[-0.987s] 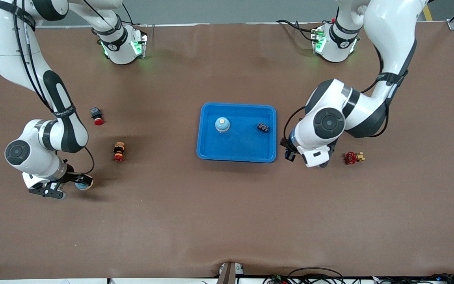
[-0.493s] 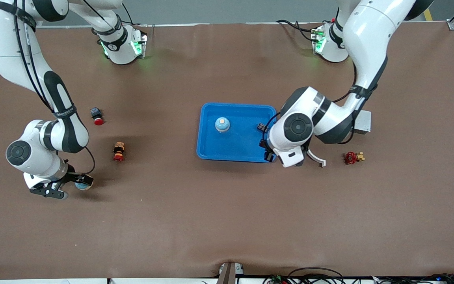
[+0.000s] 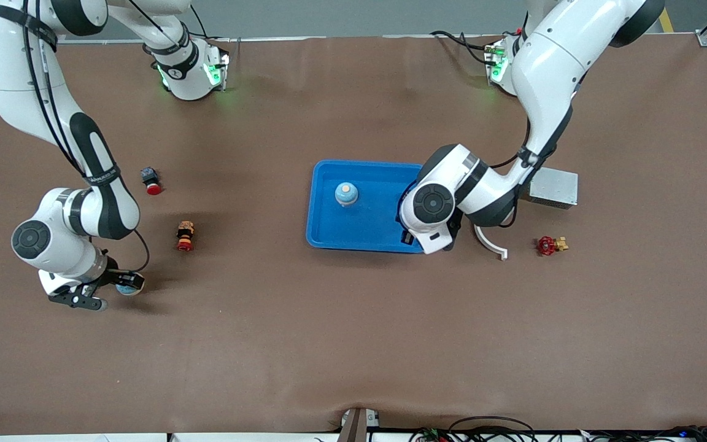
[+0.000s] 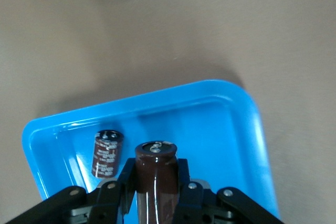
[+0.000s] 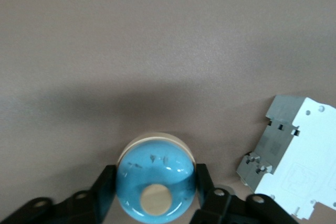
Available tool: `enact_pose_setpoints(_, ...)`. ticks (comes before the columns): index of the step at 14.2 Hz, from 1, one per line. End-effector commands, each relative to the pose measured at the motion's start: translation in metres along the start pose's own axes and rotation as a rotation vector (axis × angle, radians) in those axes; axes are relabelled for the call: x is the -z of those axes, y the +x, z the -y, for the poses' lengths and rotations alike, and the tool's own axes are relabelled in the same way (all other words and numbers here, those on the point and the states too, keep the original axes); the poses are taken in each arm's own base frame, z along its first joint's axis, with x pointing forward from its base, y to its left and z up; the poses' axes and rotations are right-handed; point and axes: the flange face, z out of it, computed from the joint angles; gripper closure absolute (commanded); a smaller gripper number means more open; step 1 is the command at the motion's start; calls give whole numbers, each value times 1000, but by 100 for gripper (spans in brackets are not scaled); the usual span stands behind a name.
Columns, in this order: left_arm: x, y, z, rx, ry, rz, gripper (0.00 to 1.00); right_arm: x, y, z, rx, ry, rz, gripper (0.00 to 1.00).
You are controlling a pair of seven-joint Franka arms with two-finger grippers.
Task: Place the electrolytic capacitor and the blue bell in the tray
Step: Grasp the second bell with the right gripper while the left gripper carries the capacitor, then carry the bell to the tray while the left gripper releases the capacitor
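The left tool is clamped on a brown electrolytic capacitor and hangs over the tray, at the tray's end toward the left arm. In the left wrist view a second, darker capacitor lies flat on the tray floor just beside the held one, at about ten o'clock from it. To finish this step well, I would bring the held part down close to the tray floor before letting go — a cylinder dropped from height is likely to roll or bounce over the low rim — and set it clear of the lying capacitor.

The right tool sits low at the tabletop toward the right arm's end, its fingers shut around a blue bell; a white circuit breaker lies just beside the bell, at about two o'clock in the right wrist view. The grip sits on a smooth dome, so a straight, unhurried lift looks safest before carrying it to the tray.

Another blue bell already rests in the tray. In the front view, at about nine o'clock from the tray, lie a red push-button and a small orange-and-red part; at about three o'clock, a red-handled valve, a white curved piece and a grey metal block.
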Motion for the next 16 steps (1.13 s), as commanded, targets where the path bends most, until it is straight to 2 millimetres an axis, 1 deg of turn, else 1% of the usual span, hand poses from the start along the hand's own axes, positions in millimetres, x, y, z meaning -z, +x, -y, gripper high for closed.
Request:
enact_pose_setpoints(1, -6, -1, 3, 9, -1, -22, 100, 7, 8, 13, -45, 19, -7, 100)
enact_pose_setpoints(3, -13, 0, -1, 8, 2, -21, 100, 15, 4, 38, -75, 16, 39, 100)
enact_pose_setpoints(4, -16, 0, -3, 2, -8, -26, 100, 21, 0, 57, -105, 11, 74, 100)
enact_pose_setpoints(5, -20, 1, -3, -1, -7, -29, 100, 46, -2, 81, -148, 11, 90, 100)
enact_pose_setpoints(6, -25, 0, -4, -2, -2, -27, 100, 62, -7, 106, -195, 13, 112, 100)
enact_pose_setpoints(7, -27, 0, -6, -1, -8, -21, 100, 72, -17, 134, -236, 18, 144, 100)
enact_pose_setpoints(8, -28, -1, -6, -1, -11, -19, 100, 89, -25, 159, -273, 43, 151, 100)
enact_pose_setpoints(9, -31, 0, -6, -1, -6, -19, 91, 98, -33, 178, -312, 62, 162, 100)
enact_pose_setpoints(10, -32, 0, -6, -1, -5, -19, 61, 107, -44, 201, -340, 72, 173, 100)
enact_pose_setpoints(11, -31, 0, -7, -6, -7, -19, 18, 116, -56, 223, -375, 74, 174, 100)
enact_pose_setpoints(12, -28, 2, -7, -4, -12, -25, 0, 124, -72, 250, -409, 72, 174, 100)
enact_pose_setpoints(13, -20, 7, -9, 1, -26, -35, 0, 134, -89, 279, -449, 69, 170, 100)
enact_pose_setpoints(14, -10, 6, -11, 1, -40, -35, 0, 138, -106, 305, -479, 60, 176, 100)
enact_pose_setpoints(15, 1, 8, -13, 6, -55, -35, 0, 138, -120, 325, -500, 51, 180, 100)
enact_pose_setpoints(16, 19, 12, -14, 10, -74, -37, 0, 139, -138, 348, -515, 44, 183, 100)
